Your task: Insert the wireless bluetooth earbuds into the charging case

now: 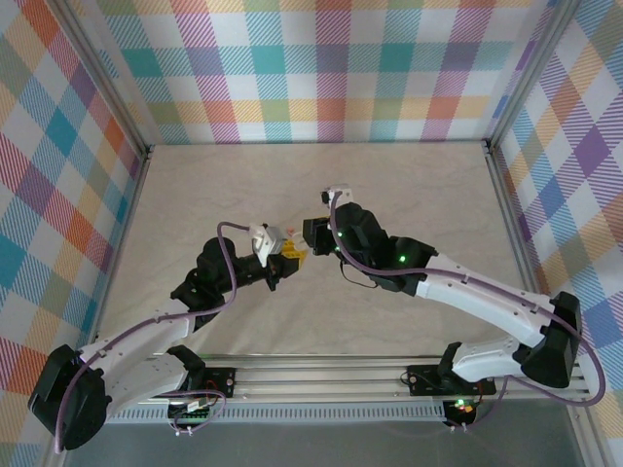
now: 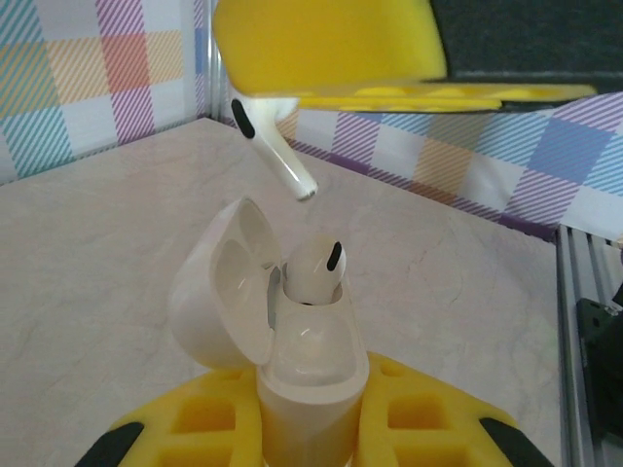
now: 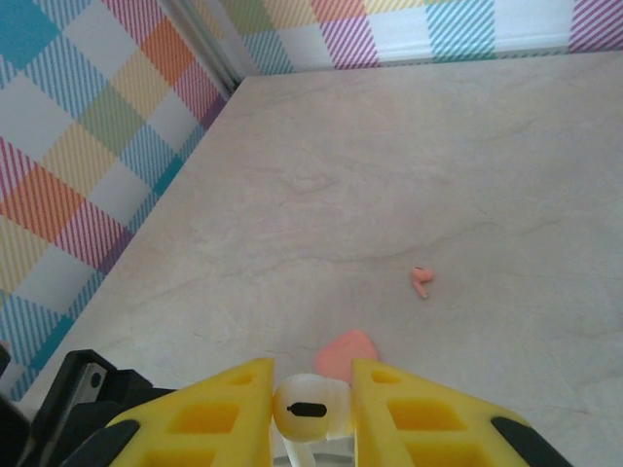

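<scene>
My left gripper (image 2: pixel 311 426) pinches one white case (image 2: pixel 304 362) holding one white earbud (image 2: pixel 313 272); my right gripper (image 3: pixel 311 391) pinches a second white earbud (image 2: pixel 282 158). One orange earbud (image 3: pixel 421 282) lies loose.

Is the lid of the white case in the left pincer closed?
No, the left wrist view shows the white case with its lid swung open and one white earbud seated inside.

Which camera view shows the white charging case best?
The left wrist view: the white charging case stands open in the left gripper, with one white earbud seated inside. In the top external view it is too small to make out.
</scene>
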Controlling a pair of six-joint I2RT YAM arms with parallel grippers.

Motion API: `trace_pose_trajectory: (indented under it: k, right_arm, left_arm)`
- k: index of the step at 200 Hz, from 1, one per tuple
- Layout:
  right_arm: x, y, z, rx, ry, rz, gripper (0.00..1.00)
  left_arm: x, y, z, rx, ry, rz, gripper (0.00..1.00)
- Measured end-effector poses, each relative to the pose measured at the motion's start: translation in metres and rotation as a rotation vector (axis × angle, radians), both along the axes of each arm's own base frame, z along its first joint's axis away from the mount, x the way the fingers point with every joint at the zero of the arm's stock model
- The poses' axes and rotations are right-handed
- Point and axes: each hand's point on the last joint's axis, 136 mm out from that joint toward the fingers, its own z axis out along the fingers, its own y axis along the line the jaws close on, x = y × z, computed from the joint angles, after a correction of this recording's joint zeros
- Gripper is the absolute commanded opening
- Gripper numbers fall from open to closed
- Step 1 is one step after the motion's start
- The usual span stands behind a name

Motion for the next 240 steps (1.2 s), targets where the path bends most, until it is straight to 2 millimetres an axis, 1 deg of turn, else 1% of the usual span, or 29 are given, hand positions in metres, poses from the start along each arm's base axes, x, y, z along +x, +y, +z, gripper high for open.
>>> trace_pose_trajectory:
  k: [34,57,81,131,240]
  right_arm:
    - [0.0,0.009,-0.005,0.022,0.01,0.017,0.25]
    - [0.0,0.014,-0.014,0.017,0.021,0.027,0.25]
    - [0.0,0.016,-0.02,0.017,0.033,0.027,0.25]
    - [0.001,0.02,-0.016,0.065,0.039,0.021,0.25]
    - [0.002,0.022,-0.019,0.138,0.063,0.006,0.24]
  left_arm:
    - [0.006,0.001,0.0,-0.011,0.032,0.031,0.0]
    - [0.008,0.001,0.005,-0.026,0.039,0.04,0.0]
    - [0.009,0.002,0.005,-0.035,0.052,0.053,0.0]
    - [0.01,0.004,0.008,-0.049,0.06,0.069,0.0]
    - [0.012,0.006,0.008,-0.054,0.078,0.088,0.0]
